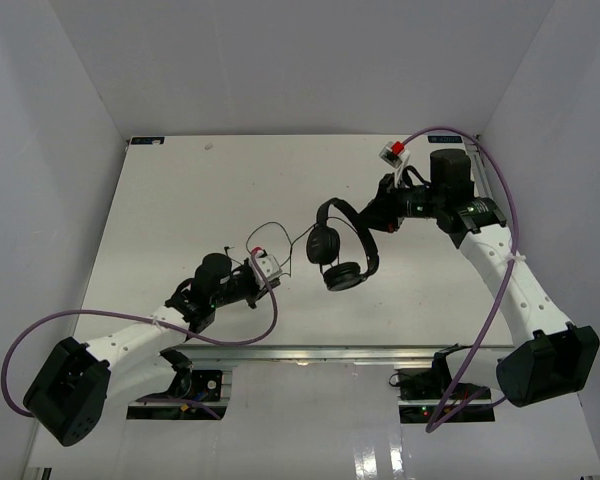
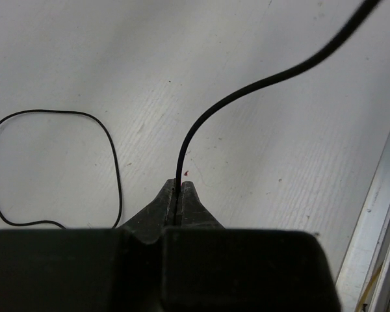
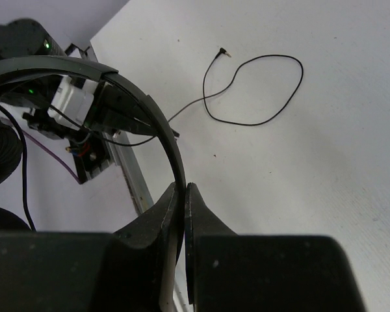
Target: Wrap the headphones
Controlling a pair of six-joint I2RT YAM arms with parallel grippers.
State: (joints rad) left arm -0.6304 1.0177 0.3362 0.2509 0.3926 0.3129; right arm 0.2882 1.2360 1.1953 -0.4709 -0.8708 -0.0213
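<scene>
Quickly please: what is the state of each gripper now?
Left gripper: closed on the cord.
Right gripper: closed on the headband of the headphones.

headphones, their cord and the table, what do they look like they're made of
The headphones look like matte black plastic; the thin headband shows only a faint sheen. The earcups look padded. The cord seems rubber-coated wire, lying in loose curves. The table looks like white painted or laminated board, scuffed, with a faint grain.
</scene>
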